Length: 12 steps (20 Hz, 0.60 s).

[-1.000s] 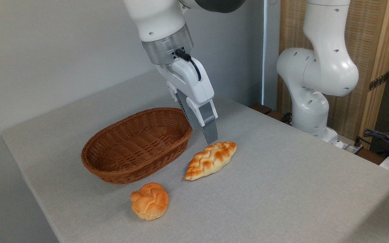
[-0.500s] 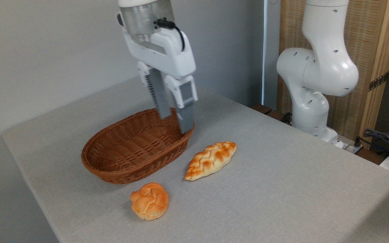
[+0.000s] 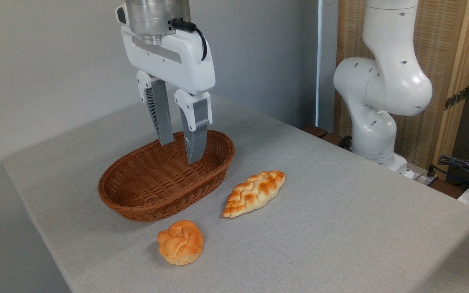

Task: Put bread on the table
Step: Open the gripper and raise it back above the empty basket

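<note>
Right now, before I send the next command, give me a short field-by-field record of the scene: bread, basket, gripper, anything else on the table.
bread: lying flat on the table, right of the basket, untouched
basket: brown wicker, empty
gripper: open, holding nothing, fingers pointing down over the basket's far end
round bun: on the table in front of the basket, apart from the bread
task state: bread not yet placed

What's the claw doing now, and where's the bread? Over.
Claw open, empty, above basket. Bread flat on table, beside basket. Round bun nearby, nothing blocking.
</note>
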Motion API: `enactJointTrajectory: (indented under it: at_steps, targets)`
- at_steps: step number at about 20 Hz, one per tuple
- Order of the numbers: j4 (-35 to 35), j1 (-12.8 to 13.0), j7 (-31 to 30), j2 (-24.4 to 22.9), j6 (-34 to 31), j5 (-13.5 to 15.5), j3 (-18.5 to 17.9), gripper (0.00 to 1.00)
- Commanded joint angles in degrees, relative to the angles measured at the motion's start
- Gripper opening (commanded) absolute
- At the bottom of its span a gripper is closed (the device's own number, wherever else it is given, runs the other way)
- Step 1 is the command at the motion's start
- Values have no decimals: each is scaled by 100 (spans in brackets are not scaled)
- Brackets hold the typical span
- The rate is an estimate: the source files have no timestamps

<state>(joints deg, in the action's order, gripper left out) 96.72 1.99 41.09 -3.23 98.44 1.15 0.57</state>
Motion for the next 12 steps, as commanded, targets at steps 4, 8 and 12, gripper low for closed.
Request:
enactJointTrajectory:
  at_steps: [4,8,12]
  targets:
    - [-426,3,-92,226,-413,307,-75,100]
    - [-426,3,-92,235,-641,298,-75,100]
    - [-426,12,-101,235,-747,272,-66,100]
